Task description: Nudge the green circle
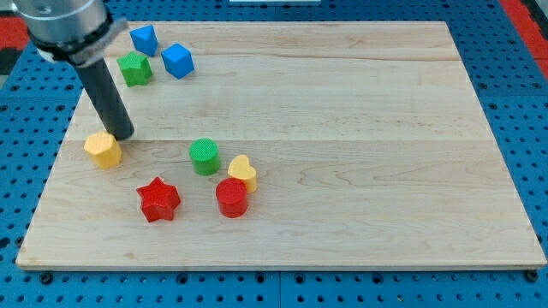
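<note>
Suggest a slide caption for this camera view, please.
My tip rests beside the yellow block, left of the green circle on the wooden board.

- A pale wooden board (342,128) fills most of the view — long planks, grain running left to right.
- Beneath it lies a blue pegboard (514,128), dotted with rows of holes.
- Red patches (527,13) show at the view's top corners.
- Light is even — shadows soft and short.
</note>
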